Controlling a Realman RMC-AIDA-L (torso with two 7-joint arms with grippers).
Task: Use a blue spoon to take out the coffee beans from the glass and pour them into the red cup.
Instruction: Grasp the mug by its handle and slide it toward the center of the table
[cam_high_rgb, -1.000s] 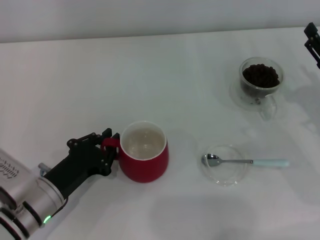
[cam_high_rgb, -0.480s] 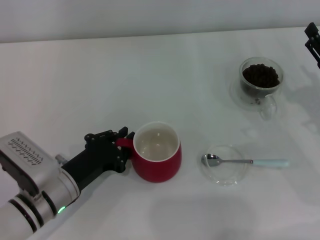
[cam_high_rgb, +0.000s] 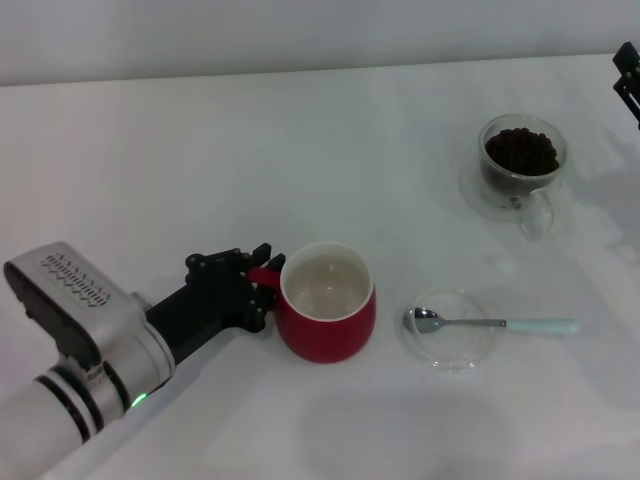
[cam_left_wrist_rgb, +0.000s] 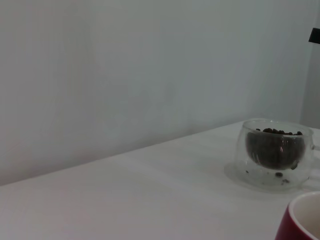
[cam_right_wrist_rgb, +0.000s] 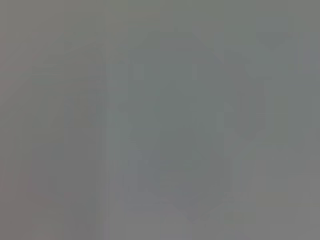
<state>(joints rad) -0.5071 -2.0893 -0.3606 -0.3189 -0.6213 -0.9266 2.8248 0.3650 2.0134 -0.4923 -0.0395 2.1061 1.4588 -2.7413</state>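
While your left pincer (cam_high_rgb: 262, 285) is clamped on the handle of the glossy red ceramic cup (cam_high_rgb: 327, 314), whose cream inside is bare, no scooping has begun. The dark coffee beans (cam_high_rgb: 521, 151) fill the clear double-walled glass (cam_high_rgb: 520, 168) at the far right of the bench (cam_high_rgb: 300, 150), and the pale-blue-handled metal spoon (cam_high_rgb: 490, 323) lies untouched across a flat clear saucer (cam_high_rgb: 447, 330) beside the cup. Your right pincer (cam_high_rgb: 626, 78) sits parked at the far right edge; I cannot tell its opening.

Head view looks down; low left wrist view shares the glass (cam_left_wrist_rgb: 274, 152); right wrist view seemingly blank.
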